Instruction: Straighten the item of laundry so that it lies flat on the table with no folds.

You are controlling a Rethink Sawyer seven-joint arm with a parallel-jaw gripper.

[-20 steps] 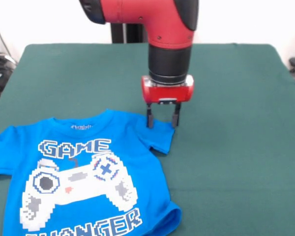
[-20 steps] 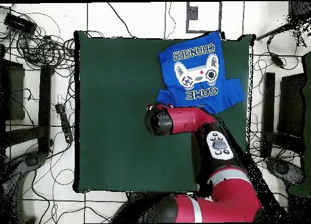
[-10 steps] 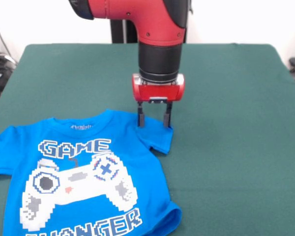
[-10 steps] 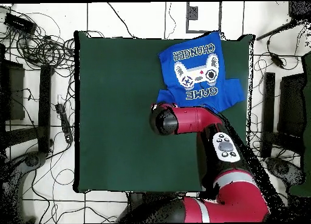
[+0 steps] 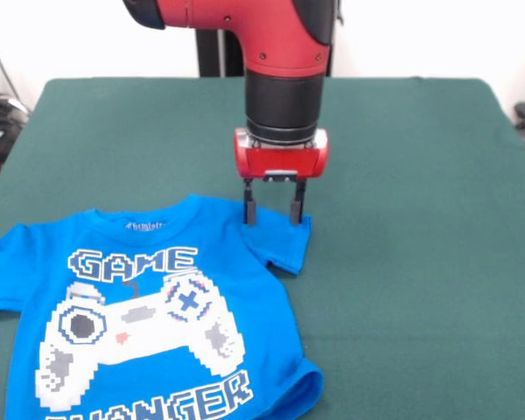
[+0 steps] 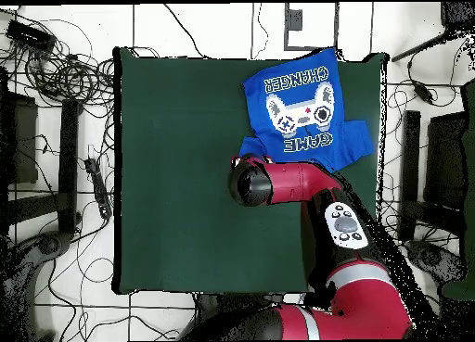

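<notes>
Hovering end effector (image 5: 274, 213) over T-shirt (image 5: 149, 315) sleeve | fingers spread apart, gripping nothing | shirt print-up on green surface (image 5: 420, 219)

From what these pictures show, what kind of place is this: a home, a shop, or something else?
Most likely a robotics lab or test room. A red arm with its gripper works over a green-covered table, only a blue T-shirt lies on it, and loose cables cover the tiled floor around it.
</notes>
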